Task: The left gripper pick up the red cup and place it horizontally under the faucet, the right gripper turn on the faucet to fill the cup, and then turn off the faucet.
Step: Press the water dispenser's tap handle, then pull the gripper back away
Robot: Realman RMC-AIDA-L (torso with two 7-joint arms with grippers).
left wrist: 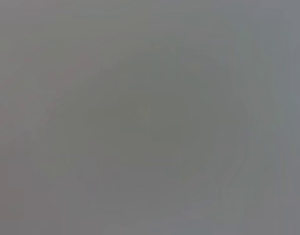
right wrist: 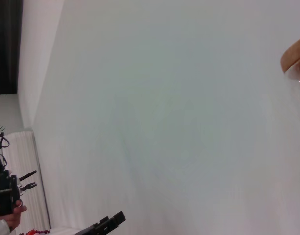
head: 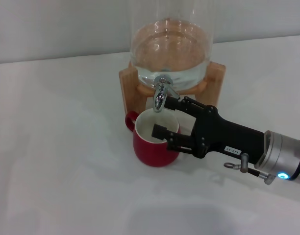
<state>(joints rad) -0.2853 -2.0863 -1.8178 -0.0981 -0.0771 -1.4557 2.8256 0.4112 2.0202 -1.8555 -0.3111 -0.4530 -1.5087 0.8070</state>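
Nearest, the right gripper [head: 168,119] reaches in from the right, matte black body on a silver wrist, jaws released, one above the cup [head: 156,138] and one beside the faucet [head: 161,93]. The glossy red cup, white inside, stands upright on the smooth white bench [head: 62,161], right under the chrome spout. So it looks like the faucet step: next, catch that small lever precisely. Behind sits the rounded glass dispenser [head: 170,49] on its wooden stand. The left gripper is out of view.

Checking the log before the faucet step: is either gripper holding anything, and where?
Nothing is held: the right gripper is open beside the faucet, above the red cup.
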